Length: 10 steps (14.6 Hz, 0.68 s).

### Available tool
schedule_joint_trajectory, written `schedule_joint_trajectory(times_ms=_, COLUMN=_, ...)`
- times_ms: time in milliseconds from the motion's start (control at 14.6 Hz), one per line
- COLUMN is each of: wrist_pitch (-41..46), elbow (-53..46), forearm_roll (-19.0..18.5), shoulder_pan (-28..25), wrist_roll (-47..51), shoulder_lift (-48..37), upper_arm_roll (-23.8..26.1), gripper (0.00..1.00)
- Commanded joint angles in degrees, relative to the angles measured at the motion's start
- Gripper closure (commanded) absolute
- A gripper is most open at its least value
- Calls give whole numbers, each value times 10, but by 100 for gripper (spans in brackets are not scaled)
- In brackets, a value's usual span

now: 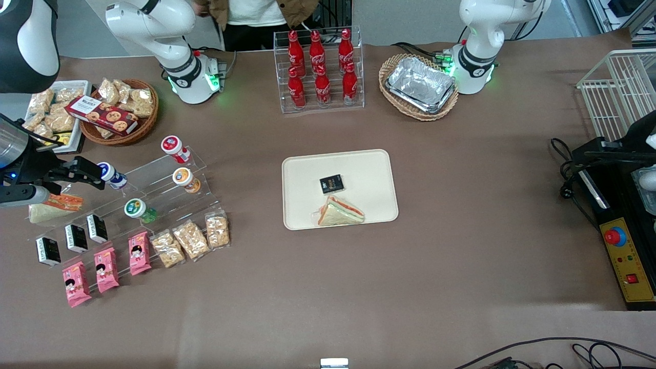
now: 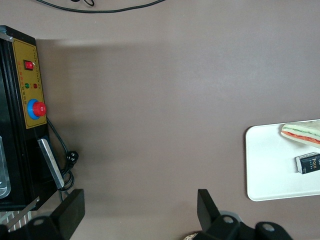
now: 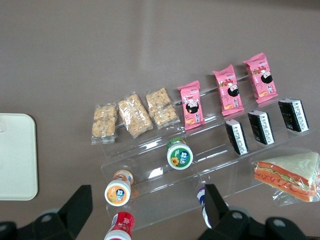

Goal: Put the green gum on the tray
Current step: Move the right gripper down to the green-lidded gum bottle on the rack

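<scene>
The green gum (image 1: 135, 209), a small, rigid, probably light bottle with a likely slick body, stands on the clear tiered rack (image 1: 154, 195) near the snack bags; the gripper (image 3: 145, 207) hovers above with fingers (image 3: 80, 202) spread, best closing across the body below the lid.

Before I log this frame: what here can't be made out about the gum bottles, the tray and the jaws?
- Blue-lidded bottle: right wrist view, mostly hidden by a gripper finger.
- Red-lidded bottle: right wrist view, cut off by the frame edge.
- Tray: right wrist view, cut off by the edge; whole in the front view.
- Green gum label: too small to read.
- Gripper: jaws open above the stand; fingertips in frame.
</scene>
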<state>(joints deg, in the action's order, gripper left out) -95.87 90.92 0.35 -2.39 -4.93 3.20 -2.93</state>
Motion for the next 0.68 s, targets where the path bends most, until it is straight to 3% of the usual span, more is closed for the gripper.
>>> schedule_joint_trajectory(times_ms=0, wrist_pitch=7, elbow=-11, forearm_roll=-8, shoulder_pan=2, wrist_roll=-5, shoulder_lift=4, upper_arm_roll=3, gripper=0)
schedule_joint_trajectory(times_ms=205, wrist_pitch=5, elbow=-11, forearm_roll=-7, shoulder_pan=5, wrist_roll=-34, shoulder_lift=8, upper_arm_roll=3, gripper=0)
schedule_joint_trajectory(times_ms=616, wrist_pitch=-12, elbow=-10, forearm_roll=1, shoulder_pan=12, wrist_roll=-273, shoulder_lift=17, upper_arm_roll=-10, gripper=0)
